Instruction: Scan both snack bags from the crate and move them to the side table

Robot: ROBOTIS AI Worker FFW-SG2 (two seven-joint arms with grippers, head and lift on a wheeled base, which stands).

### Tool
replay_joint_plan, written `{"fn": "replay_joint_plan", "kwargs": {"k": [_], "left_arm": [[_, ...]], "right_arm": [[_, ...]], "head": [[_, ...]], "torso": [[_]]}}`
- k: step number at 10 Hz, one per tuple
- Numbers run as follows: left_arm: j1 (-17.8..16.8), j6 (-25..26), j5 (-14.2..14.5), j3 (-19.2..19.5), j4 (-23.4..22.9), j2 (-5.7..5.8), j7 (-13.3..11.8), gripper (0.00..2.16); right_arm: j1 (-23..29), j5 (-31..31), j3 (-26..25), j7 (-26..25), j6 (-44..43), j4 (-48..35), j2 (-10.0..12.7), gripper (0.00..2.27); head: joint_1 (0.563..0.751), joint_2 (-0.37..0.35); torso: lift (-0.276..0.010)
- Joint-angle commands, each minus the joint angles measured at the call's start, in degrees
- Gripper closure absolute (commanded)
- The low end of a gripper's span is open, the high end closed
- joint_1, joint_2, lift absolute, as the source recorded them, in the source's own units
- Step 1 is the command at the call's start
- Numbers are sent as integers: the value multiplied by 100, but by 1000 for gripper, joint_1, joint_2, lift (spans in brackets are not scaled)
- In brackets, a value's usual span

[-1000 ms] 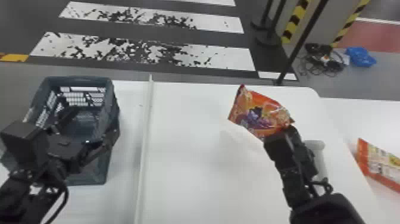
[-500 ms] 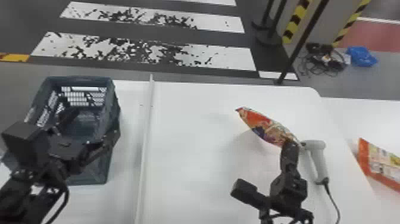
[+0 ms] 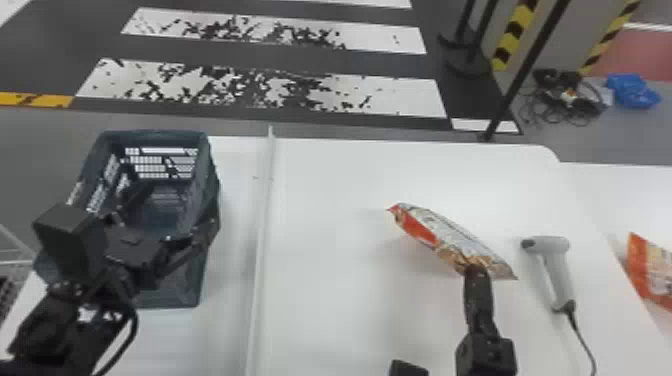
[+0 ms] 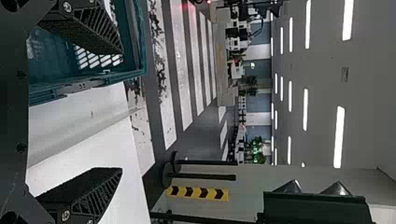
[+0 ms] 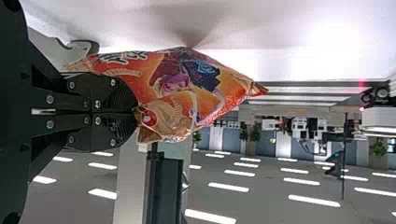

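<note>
Swinging round since the earlier frames, the held snack bag (image 3: pixel 445 237) is now turning its pale back panel towards you in the head view, and your right arm is no longer covering the scanner (image 3: pixel 557 270). Your right gripper (image 3: pixel 475 272) is holding the bag above the white table (image 3: pixel 325 300), near the scanner. The other snack bag (image 3: pixel 652 272) is lying on the side table (image 3: pixel 620 195) to the right. Your left gripper (image 3: pixel 182 209) is waiting over the crate (image 3: pixel 200 280).

In the left wrist view, its fingers (image 4: pixel 88 191) are standing wide apart.

In the right wrist view, the fingers (image 5: pixel 112 93) are pressing together, pinching one end of the bag (its bright orange printed side is facing this camera).
</note>
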Motion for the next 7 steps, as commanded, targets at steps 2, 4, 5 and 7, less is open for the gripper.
{"fn": "replay_joint_plan", "kwargs": {"k": [2,4,5,7], "left_arm": [[1,0,10,-1,18,17,2,103],[1,0,19,8,27,17,-7,103],[1,-35,27,17,44,17,2,103],[-8,-105,45,17,88,17,-7,103]], "right_arm": [[199,-126,126,255,-224,-225,-67,174],[366,-451,126,458,-276,-612,-164,70],[480,-776,83,669,-347,-937,-261,70],[612,-1171,30,836,-329,-1386,-314,70]], "head": [[695,-42],[695,-17],[695,-12],[695,-1]], "torso": [[-75],[-75],[-75],[-75]]}}
